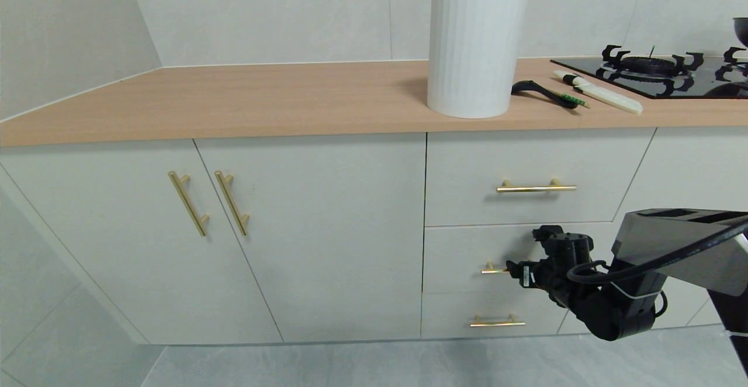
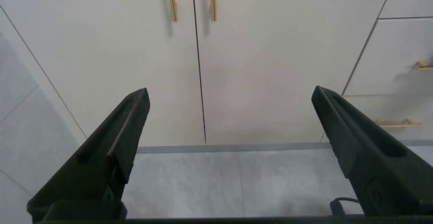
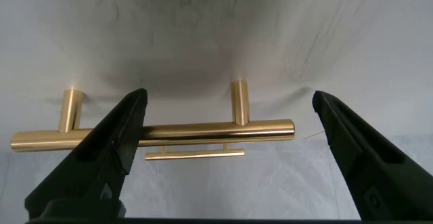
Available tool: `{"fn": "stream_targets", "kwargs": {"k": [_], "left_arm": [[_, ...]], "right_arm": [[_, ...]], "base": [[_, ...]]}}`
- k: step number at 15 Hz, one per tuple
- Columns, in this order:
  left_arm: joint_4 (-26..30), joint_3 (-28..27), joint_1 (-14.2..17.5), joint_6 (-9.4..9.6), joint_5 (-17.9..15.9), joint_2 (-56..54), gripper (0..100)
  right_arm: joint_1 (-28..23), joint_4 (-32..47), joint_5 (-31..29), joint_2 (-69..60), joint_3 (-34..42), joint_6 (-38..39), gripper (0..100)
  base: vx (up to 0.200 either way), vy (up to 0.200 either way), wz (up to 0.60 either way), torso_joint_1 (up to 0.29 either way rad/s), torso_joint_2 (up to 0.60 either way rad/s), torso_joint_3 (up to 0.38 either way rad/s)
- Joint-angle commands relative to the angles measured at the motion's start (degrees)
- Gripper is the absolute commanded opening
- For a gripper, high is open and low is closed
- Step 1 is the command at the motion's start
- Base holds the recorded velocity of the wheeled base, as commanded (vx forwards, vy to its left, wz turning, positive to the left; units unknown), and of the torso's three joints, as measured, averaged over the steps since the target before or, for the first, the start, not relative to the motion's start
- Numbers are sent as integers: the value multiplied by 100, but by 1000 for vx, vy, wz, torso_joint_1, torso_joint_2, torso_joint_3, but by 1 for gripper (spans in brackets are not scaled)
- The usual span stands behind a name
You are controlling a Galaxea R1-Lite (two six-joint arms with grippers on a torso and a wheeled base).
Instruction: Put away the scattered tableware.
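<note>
Wooden countertop [image 1: 263, 97] over pale cabinets.
- White ribbed cylinder container [image 1: 476, 45] stands upright on it.
- Just beside the container's base, toward the gas hob [image 1: 660, 74], 2 items lie flat on the wood: a black utensil [image 1: 540, 92] with a green tip, and a white knife [image 1: 605, 97] next to it, close to the hob's edge. The 2 look to be touching or nearly so; cannot tell which.

Below the container is a stack of 3 drawers, each with a gold bar handle.
- Right gripper [image 1: 517, 271] [image 3: 229, 99] is at the middle drawer handle [image 3: 203, 132] [image 1: 494, 270]. Jaws wide, the bar lies across the gap between them, not clamped.
- Top drawer handle [image 1: 536, 187] and bottom drawer handle [image 1: 497, 321] are untouched. All 3 drawers closed.

Left gripper [image 2: 230, 95] sits low, facing the double cabinet doors [image 2: 270, 61] near the floor [image 2: 230, 176]. Jaws wide apart, holding nothing.
</note>
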Motion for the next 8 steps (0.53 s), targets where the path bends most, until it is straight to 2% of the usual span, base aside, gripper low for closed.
{"fn": "stream_targets", "kwargs": {"k": [1, 8], "left_arm": [[0, 0, 1, -1, 2, 7, 100], [0, 0, 1, -1, 2, 7, 100]], "right_arm": [[-1, 26, 3, -20, 5, -1, 100], [-1, 44, 3, -47, 58, -9, 100]], "base": [[0, 0, 0, 0, 0, 0], [0, 0, 0, 0, 0, 0]]}}
